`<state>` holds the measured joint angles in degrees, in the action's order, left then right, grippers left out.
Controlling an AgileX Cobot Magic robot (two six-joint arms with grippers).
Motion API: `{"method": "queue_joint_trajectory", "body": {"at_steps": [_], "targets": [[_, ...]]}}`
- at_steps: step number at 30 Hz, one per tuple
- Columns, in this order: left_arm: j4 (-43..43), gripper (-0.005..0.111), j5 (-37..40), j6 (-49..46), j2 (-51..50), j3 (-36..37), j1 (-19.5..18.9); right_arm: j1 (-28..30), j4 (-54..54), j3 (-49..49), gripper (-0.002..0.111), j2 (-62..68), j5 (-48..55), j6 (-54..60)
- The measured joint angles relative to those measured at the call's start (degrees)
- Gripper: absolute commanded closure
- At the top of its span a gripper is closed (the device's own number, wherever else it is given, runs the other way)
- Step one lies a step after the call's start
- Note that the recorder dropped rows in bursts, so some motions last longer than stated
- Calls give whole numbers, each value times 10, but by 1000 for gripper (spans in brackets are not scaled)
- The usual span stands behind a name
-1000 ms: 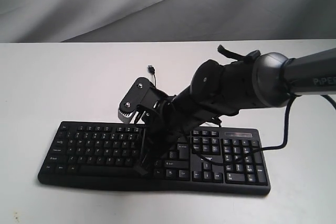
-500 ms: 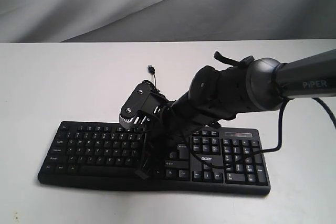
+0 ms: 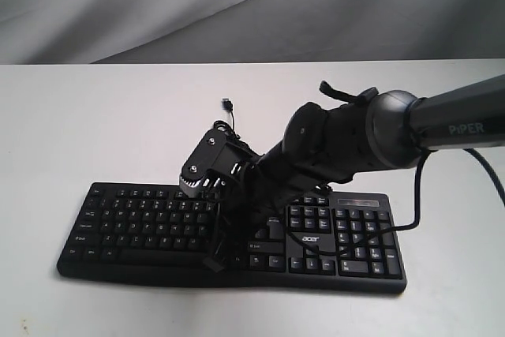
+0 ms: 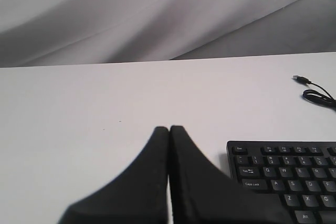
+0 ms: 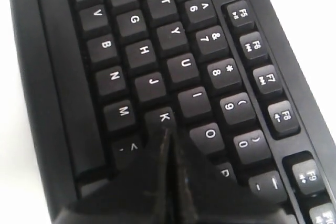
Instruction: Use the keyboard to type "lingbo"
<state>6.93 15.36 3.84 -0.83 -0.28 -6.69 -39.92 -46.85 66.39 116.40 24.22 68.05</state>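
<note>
The black keyboard [image 3: 134, 219] lies on the white table near its front edge. My right arm reaches across its middle, and the right gripper [image 3: 215, 262] points steeply down at the keys, shut with nothing held. In the right wrist view the right gripper [image 5: 169, 129] has its tip at the edge of the K key [image 5: 164, 116], beside the O key [image 5: 209, 134]; the keys under the fingers are hidden. The left gripper [image 4: 169, 128] is shut and empty above bare table, to the side of the keyboard [image 4: 294, 177] at its Esc corner.
The keyboard's thin black cable ends in a USB plug [image 3: 227, 104] lying loose on the table behind the keyboard, also seen as the plug [image 4: 300, 78]. A grey cloth backdrop [image 3: 237, 5] hangs behind the table. The right arm's own cable [image 3: 418, 203] hangs over the number pad.
The right arm has shifted slightly lower, bringing its shut fingertips a little closer to the keys. The keyboard has not moved.
</note>
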Motion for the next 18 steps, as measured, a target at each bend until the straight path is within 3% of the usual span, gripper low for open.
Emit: {"method": "queue_joint_trajectory", "body": {"at_steps": [12,18], "targets": [[0,106,0,0,0,0,0,0,-1,1,108,-8,-2,1],[0,106,0,0,0,0,0,-8,3,47,108,-12,3,0]]}}
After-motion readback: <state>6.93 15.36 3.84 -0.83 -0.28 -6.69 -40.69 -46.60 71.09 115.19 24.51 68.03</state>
